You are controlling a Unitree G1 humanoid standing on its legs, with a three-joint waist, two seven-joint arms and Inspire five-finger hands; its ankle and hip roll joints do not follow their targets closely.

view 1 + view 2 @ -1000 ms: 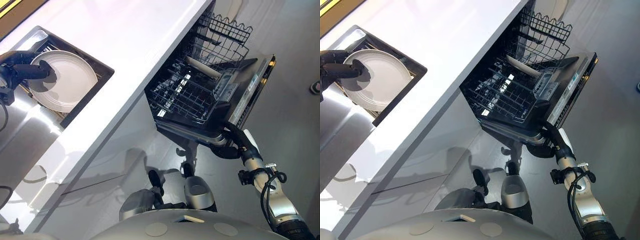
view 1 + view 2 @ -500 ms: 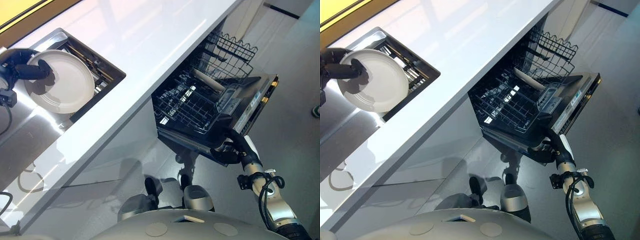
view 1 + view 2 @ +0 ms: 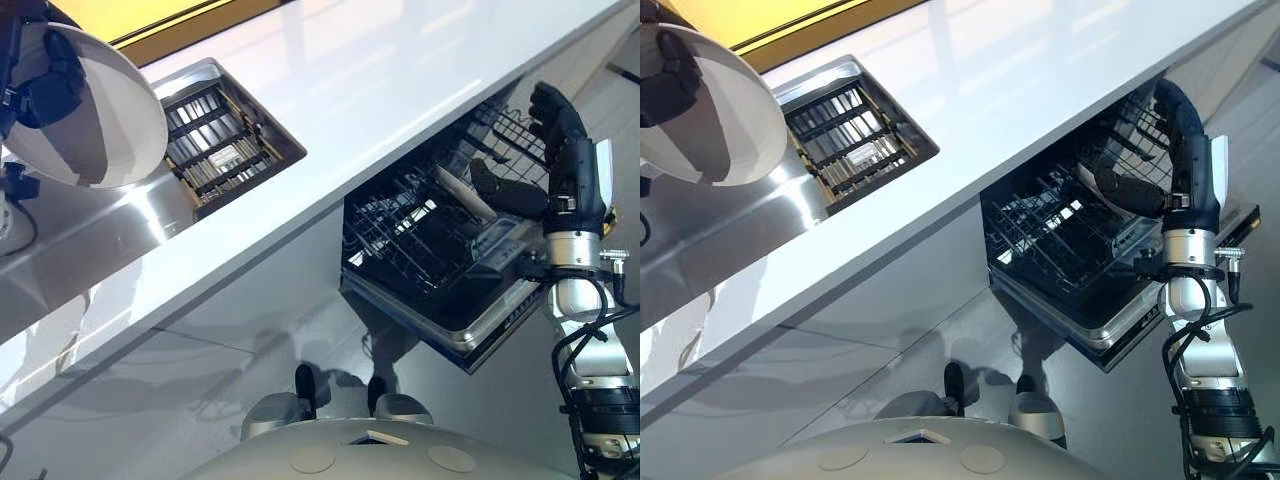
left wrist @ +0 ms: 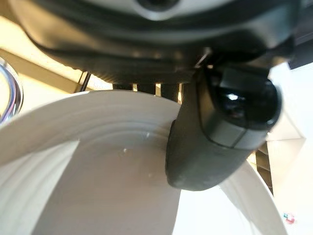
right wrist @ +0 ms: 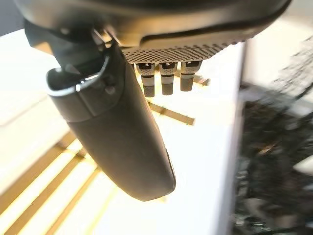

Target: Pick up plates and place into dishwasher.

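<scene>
A white plate (image 3: 95,120) is held tilted in the air above and to the left of the sink (image 3: 225,150). My left hand (image 3: 45,85) is shut on it, and the left wrist view shows the thumb (image 4: 215,127) pressing on the plate's (image 4: 98,186) inner face. The dishwasher (image 3: 470,335) stands open under the counter with its lower rack (image 3: 410,240) pulled out. Another plate (image 3: 462,192) lies in that rack. My right hand (image 3: 560,150) is raised in front of the rack, open and holding nothing, its thumb (image 5: 117,127) apart from the fingers.
The white counter (image 3: 380,90) runs across the scene, overhanging the dishwasher. A metal grate lies in the sink bottom. An upper wire basket (image 3: 510,120) sits behind my right hand. Grey floor lies below the open door.
The left hand has lifted the plate up out of the sink. The right hand has risen from the door's edge to in front of the rack. The camera has shifted too.
</scene>
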